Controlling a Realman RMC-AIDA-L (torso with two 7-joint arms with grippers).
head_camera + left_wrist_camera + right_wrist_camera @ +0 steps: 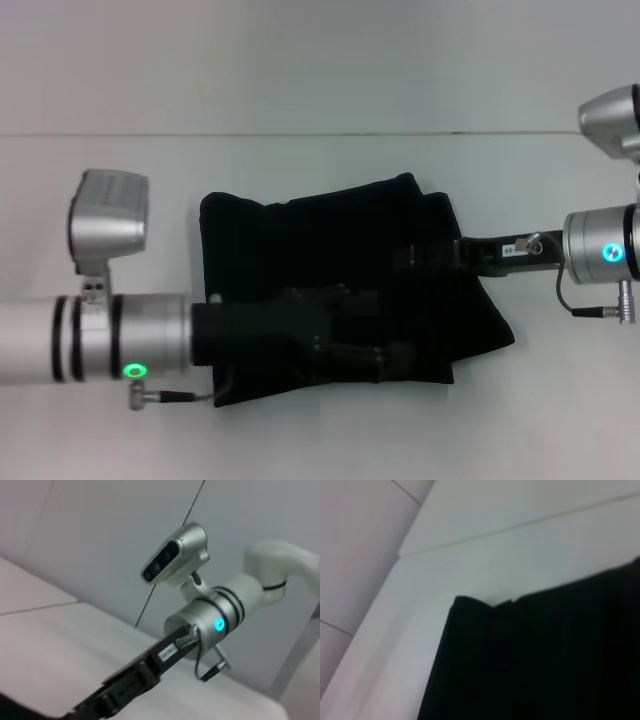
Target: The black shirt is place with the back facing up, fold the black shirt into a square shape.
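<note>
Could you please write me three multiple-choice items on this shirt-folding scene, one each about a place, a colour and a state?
1. Where does the left gripper sit?
A. over the black shirt
B. off the table
C. raised beside the wall

2. What colour is the table?
A. brown
B. white
C. green

3. What state is the shirt in?
A. spread flat with both sleeves out
B. hanging from a gripper
C. gathered into a compact, uneven block

Answers:
1 A, the head view shows it over the cloth's near half.
2 B, bare white surface surrounds the shirt.
3 C, no sleeves stick out and its outline is roughly rectangular.
</note>
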